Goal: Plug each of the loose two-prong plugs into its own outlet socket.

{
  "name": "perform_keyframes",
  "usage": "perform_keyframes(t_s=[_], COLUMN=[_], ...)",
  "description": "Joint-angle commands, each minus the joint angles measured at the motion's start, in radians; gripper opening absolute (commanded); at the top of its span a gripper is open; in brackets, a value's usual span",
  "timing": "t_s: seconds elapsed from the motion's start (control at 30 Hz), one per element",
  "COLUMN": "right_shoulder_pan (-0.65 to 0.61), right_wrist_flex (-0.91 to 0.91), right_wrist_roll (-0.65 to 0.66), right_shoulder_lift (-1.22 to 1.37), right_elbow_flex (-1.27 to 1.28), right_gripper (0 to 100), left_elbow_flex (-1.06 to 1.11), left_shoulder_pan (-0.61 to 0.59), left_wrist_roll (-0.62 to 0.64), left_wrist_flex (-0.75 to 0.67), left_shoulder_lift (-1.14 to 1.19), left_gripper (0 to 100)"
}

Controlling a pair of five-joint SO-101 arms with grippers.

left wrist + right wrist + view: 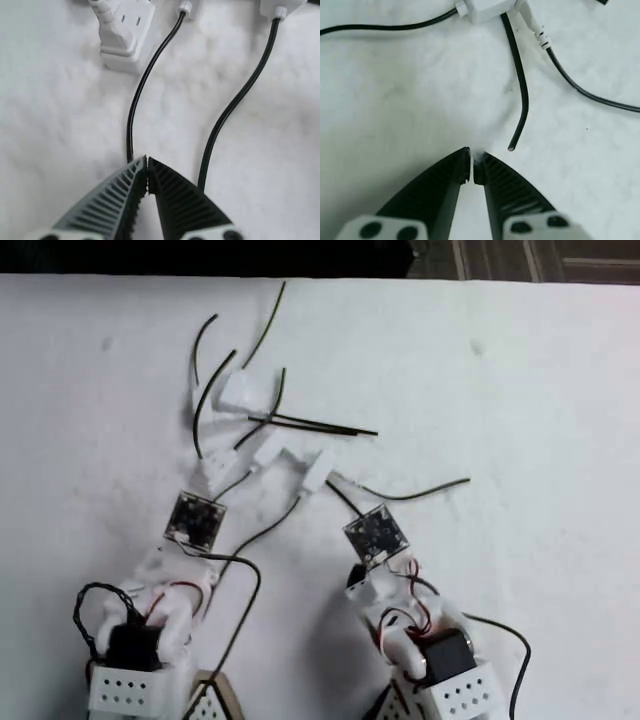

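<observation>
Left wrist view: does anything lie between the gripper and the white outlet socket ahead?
Nothing blocks the way outright. One black cord starts at the tips of the left gripper and runs alongside that path, passing next to the outlet socket rather than across it. A second cord lies farther aside.

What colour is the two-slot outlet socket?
White: the outlet socket shows best in the left wrist view.

Thin black cords sprawl around the cluster of white plastic plugs and sockets, crossing the approaches from the arms' side. Right and left of the cluster, bare white surface offers wide passage.
</observation>
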Motion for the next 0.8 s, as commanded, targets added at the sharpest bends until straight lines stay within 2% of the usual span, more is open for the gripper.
perform_keyframes(t_s=[0.0,0.17,0.37,0.47,0.63,0.77], right_shoulder_pan=[0.022,0.130,0.094,0.102,0.107,0.153], right_wrist_flex=[0.038,0.045,0.061,0.090,0.111,0.120], right_wrist_roll=[0.005,-0.195,-0.152,-0.054,0.219,0.290], right_shoulder_lift=[-0.004,-0.005,0.001,-0.005,0.001,-0.005], right_elbow_flex=[0.011,0.011,0.011,0.011,0.011,0.011], right_gripper=[1.8,1.8,1.8,1.8,1.8,1.8], left_elbow_flex=[-0.003,-0.003,-0.003,-0.003,-0.003,-0.003], left_shoulder_pan=[-0.007,-0.007,-0.007,-0.007,-0.005,-0.005], left_wrist_roll=[-0.006,-0.006,-0.006,-0.006,-0.006,-0.006], left_wrist_flex=[0.041,0.074,0.074,0.074,0.074,0.074], left_shoulder_lift=[-0.010,-0.010,-0.010,-0.010,-0.010,-0.010], left_gripper=[3,3,3,3,3,3])
